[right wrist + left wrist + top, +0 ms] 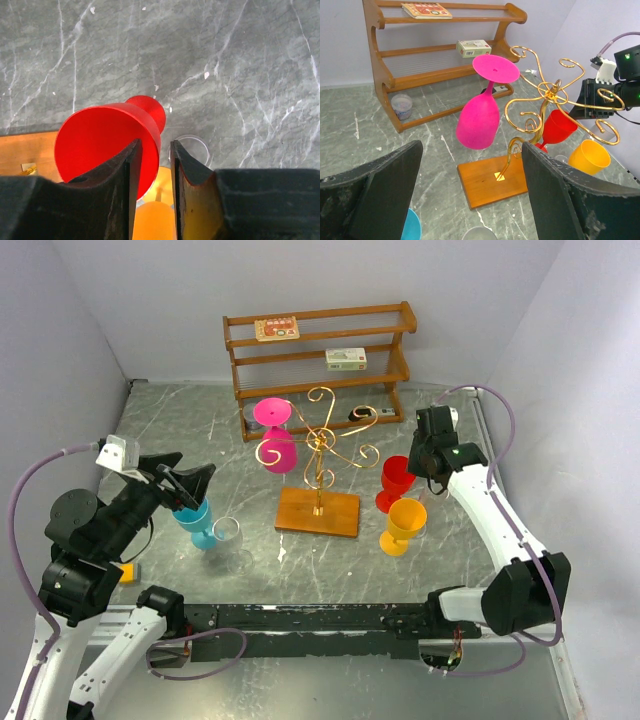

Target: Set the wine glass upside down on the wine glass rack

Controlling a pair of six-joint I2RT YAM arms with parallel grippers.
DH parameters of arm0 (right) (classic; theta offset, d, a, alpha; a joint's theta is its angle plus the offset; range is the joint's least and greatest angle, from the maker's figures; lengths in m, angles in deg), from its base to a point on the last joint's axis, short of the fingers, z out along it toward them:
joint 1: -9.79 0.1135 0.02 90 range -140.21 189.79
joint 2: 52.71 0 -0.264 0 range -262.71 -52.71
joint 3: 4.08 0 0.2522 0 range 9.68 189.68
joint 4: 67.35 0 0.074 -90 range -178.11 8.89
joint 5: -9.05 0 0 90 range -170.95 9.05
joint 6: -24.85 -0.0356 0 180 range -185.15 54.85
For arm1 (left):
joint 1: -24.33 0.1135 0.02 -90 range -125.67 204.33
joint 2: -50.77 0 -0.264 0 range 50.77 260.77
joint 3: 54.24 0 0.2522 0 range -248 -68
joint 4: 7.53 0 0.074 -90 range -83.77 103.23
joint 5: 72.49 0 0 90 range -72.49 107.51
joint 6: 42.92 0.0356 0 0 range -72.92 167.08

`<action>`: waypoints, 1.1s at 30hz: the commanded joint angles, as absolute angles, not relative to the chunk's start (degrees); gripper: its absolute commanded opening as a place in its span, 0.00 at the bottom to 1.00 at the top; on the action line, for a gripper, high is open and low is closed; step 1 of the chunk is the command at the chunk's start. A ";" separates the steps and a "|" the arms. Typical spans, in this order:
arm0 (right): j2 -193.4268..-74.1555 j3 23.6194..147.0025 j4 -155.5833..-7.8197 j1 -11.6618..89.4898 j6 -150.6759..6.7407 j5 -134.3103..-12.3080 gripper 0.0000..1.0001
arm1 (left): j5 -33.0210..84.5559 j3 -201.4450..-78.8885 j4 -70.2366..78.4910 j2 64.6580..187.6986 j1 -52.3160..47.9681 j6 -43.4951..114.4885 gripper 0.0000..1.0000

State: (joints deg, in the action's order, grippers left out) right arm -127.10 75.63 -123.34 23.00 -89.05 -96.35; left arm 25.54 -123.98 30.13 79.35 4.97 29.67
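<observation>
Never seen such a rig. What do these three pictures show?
Two robot arms sit at the near edge of a table. One picture looks down from above; two come from wrist cameras. On it stand a gold wire rack with a pink glass hanging upside down, a red glass, a yellow glass, a blue glass, a clear glass, and a wooden shelf. The left hand is open and empty. The right hand straddles the red glass's rim; whether it grips, I cannot tell.
</observation>
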 commanded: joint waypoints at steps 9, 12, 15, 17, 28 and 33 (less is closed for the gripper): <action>-133.49 80.87 -122.43 22.59 -86.60 -95.27 0.08 | 26.03 -125.41 29.64 78.49 4.81 28.87 0.90; -133.18 81.84 -123.26 22.74 -86.85 -95.84 0.00 | 26.27 -125.67 29.82 78.44 4.81 28.88 0.91; -130.02 81.67 -122.42 23.14 -87.10 -97.86 0.00 | 26.59 -126.30 30.38 78.41 4.81 29.02 0.91; -128.08 82.25 -122.97 23.15 -87.25 -99.99 0.00 | 27.02 -126.36 30.19 78.32 4.81 28.82 0.91; -111.87 80.73 -117.27 23.23 -89.22 -104.14 0.00 | 33.85 -127.62 27.81 79.09 4.81 28.20 0.93; -101.82 77.04 -115.41 23.23 -91.02 -101.52 0.00 | 36.37 -128.72 27.95 79.03 4.81 31.03 0.99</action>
State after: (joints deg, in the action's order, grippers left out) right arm -107.84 79.46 -118.38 23.24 -89.05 -102.36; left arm 32.12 -126.76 29.83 79.33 4.97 29.21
